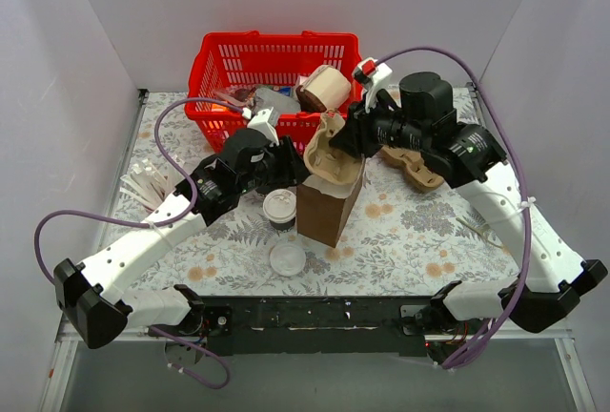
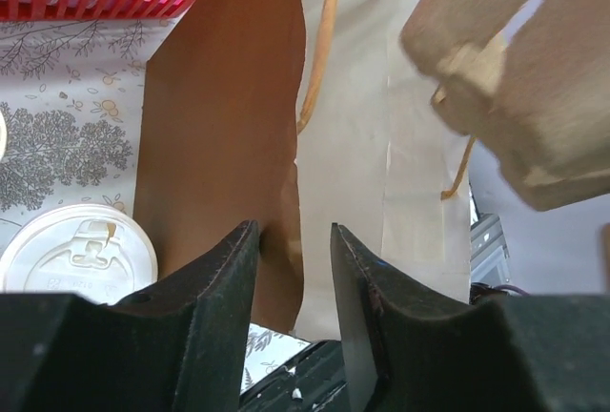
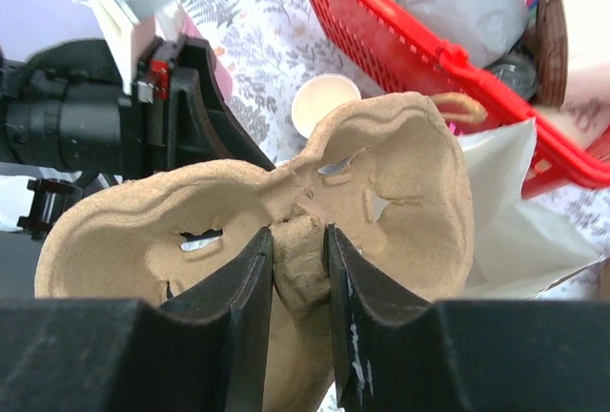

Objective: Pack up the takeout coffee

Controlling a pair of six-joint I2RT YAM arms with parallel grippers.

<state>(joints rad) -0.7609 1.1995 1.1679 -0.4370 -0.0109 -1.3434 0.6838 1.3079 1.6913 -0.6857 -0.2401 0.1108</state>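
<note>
— Brown paper bag (image 1: pixel 329 204) is standing open mid-table. Why is the left gripper (image 2: pixel 293 231) reaching in at it?
— It is straddling the bag's left wall with narrow jaws, likely steadying the mouth. Whether it is actually pinching, I cannot tell.
— And the right gripper (image 3: pixel 297 236)?
— It is clamping the centre ridge of the pulp cup carrier (image 3: pixel 400 174), holding it tilted over the bag's mouth, probably to go in first.
— The takeout coffee (image 1: pixel 281 208)?
— It is waiting on the table (image 1: pixel 419 221) just left of the bag, upright, long axis vertical, lid facing up.
</note>
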